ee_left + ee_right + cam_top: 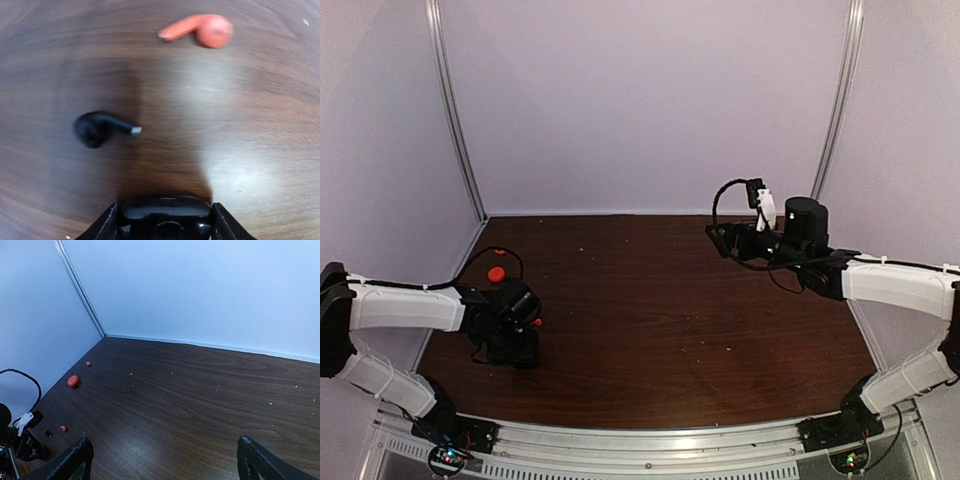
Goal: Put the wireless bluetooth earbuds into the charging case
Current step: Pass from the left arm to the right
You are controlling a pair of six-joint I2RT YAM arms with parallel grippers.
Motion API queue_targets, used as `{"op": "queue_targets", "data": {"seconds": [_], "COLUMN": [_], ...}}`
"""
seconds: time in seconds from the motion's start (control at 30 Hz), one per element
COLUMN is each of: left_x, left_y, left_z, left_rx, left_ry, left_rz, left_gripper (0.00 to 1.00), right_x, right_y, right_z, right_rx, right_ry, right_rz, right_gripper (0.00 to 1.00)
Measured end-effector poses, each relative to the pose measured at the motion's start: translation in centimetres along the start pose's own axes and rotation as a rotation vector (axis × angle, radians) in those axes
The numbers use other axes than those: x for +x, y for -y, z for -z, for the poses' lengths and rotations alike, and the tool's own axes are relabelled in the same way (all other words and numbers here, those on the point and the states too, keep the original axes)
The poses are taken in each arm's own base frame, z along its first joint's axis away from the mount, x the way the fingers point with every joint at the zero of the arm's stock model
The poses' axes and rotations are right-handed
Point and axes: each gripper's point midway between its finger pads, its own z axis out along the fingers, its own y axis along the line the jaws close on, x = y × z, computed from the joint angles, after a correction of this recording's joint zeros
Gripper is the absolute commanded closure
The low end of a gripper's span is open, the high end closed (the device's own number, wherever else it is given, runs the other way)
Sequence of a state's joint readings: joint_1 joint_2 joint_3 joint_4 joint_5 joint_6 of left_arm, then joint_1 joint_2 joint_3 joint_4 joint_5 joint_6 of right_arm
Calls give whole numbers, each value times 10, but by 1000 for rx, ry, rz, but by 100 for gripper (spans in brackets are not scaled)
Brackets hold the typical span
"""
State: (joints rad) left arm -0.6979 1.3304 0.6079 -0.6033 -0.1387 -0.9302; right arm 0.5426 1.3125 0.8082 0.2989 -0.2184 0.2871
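With the left gripper [164,221] jaws clamped on the charging case [165,209] low over the surface [260,165], the right gripper [164,442] jaws wide and empty, and the black earbud [97,129] and red earbud [205,30] loose ahead, a handover to the right gripper likely comes next.

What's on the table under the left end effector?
A black earbud and a red earbud, lying apart. The glossy black case between its fingers hides the table beneath.

Dark wood-grain table [650,330], pale lavender walls [640,100], slim metal corner posts [455,110], aluminium rail [650,438] along near edge, diffuse light
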Motion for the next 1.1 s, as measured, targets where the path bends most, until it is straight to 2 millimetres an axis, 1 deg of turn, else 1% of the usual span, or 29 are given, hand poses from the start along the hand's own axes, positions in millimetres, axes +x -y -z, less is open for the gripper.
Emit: {"op": "queue_targets", "data": {"seconds": [0.1,0.2,0.33,0.37,0.43,0.47,0.57,0.67,0.73,0.8,0.9,1.1], "left_x": [0,0,-6,-8,-10,-9,-6,-4,-3,-2,4,17], "left_y": [12,34,81,96,123,136,168,201,220,235,248,264], "left_z": [-1,0,7,9,12,13,19,32,43,53,61,72], "left_rx": [7,24,79,101,142,163,222,298,342,377,410,449], "left_ry": [-4,-5,41,61,103,124,181,262,320,374,421,494], "left_rz": [-71,-176,-358,-412,-516,-570,-712,-847,-927,-1000,-1100,-1277], "left_gripper": [47,47,48,47,48,48,48,49,49,50,52,53], "right_x": [3,15,46,53,67,78,104,131,144,155,165,164], "right_y": [1,-1,-9,-13,-19,-24,-32,-39,-45,-52,-63,-83], "right_z": [-2,-8,-15,-15,-14,-11,-6,-2,0,2,7,12], "right_rx": [4,-22,-99,-125,-171,-206,-267,-323,-354,-380,-416,-498], "right_ry": [-24,-84,-199,-225,-270,-302,-384,-473,-516,-556,-597,-618], "right_rz": [-27,-49,-108,-127,-164,-191,-253,-333,-371,-407,-440,-468], "right_gripper": [0,0,0,0,0,0,2,7,9,11,15,26]}}
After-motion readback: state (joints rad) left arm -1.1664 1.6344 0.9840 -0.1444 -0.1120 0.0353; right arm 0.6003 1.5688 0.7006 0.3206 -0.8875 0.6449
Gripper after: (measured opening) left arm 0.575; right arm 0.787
